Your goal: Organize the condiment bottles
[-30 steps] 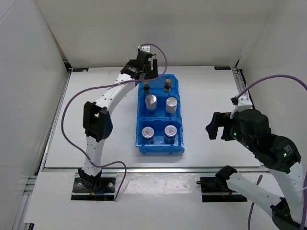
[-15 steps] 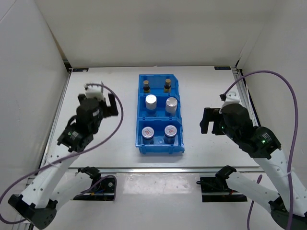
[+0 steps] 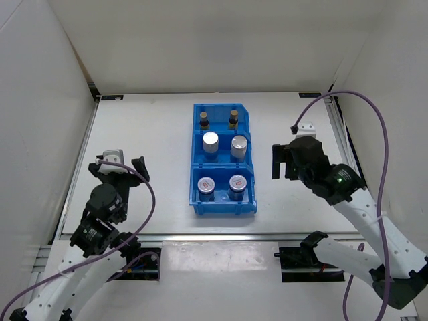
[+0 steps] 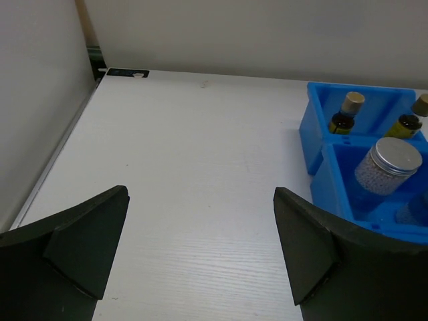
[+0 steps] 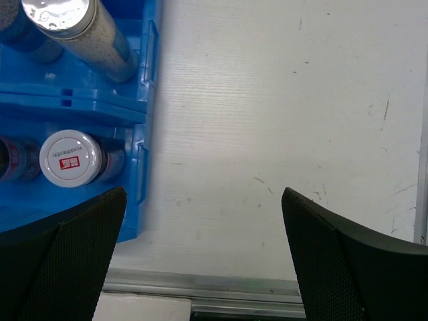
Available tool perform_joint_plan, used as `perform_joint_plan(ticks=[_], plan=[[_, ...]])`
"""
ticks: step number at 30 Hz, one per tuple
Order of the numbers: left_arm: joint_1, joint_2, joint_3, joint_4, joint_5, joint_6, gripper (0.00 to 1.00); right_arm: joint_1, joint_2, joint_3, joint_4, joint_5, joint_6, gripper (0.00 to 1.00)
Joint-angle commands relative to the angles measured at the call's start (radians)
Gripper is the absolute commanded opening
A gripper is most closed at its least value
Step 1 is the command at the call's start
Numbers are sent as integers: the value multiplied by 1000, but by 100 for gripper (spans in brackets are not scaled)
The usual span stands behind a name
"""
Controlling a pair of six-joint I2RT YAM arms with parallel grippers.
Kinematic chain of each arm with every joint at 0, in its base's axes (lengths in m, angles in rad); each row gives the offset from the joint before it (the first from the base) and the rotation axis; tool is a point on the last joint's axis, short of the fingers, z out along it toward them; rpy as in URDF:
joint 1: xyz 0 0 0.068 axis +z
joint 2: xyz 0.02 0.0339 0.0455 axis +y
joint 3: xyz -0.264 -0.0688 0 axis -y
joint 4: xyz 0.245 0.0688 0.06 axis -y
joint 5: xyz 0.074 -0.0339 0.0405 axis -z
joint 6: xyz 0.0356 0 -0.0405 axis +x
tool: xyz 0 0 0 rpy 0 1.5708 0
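Note:
The six condiment bottles stand in the blue bin (image 3: 194, 200) at the table's centre. Two amber bottles (image 3: 204, 122) are in the far compartment, two silver-topped cylinders (image 3: 210, 141) in the middle and two red-marked jars (image 3: 206, 184) in the near one. My left gripper (image 3: 128, 170) is open and empty, high at the near left, well away from the bin. My right gripper (image 3: 281, 162) is open and empty just right of the bin. The left wrist view shows the bin (image 4: 314, 144), an amber bottle (image 4: 348, 112) and a cylinder (image 4: 388, 164) beyond my open left gripper (image 4: 200, 254). The right wrist view shows a jar (image 5: 70, 157) and a cylinder (image 5: 80, 30) left of my open right gripper (image 5: 204, 247).
White walls enclose the table on the left, back and right. A metal rail (image 5: 200, 284) runs along the near edge. Purple cables loop from both arms.
My left arm has pulled back from the bin's far end to the near left. My right gripper has moved left, closer to the bin's right side.

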Motion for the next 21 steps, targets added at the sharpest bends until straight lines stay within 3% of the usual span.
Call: perform_joint_plan(ticks=[1,13,21], plan=[[-3,29,5,-15,-63,43,100,0,-68,-16,48,83,22,100],[-3,58,32,-36,-73,33,100,0,-117,-59,19,117,99,100],[-3,18,-66,56,-64,58,100,0,-146,-59,10,128,99,100]])
